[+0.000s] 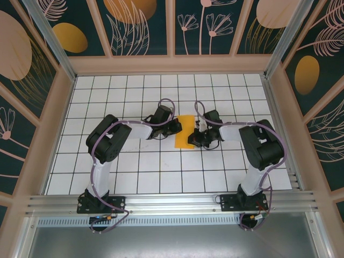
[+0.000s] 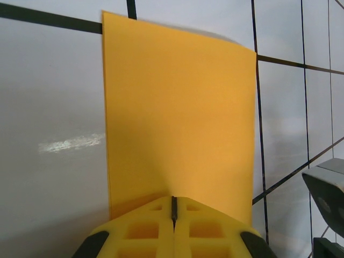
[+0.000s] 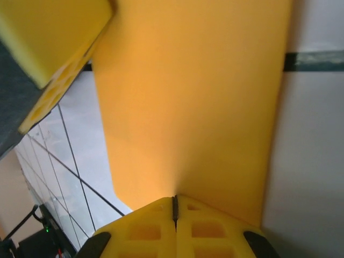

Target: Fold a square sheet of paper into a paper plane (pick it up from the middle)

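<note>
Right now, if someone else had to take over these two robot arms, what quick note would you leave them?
The left gripper is shut, pinching one edge of the thin orange-yellow sheet of paper.
The right gripper is shut and only pressing along the paper near the opposite edge.
The paper is mid-table between the arms. From above it looks like a narrow rectangle, so it may be folded in half, but that can't be confirmed.
Done: the left gripper holds it.
Left: the folds that make a pointed plane.
</note>
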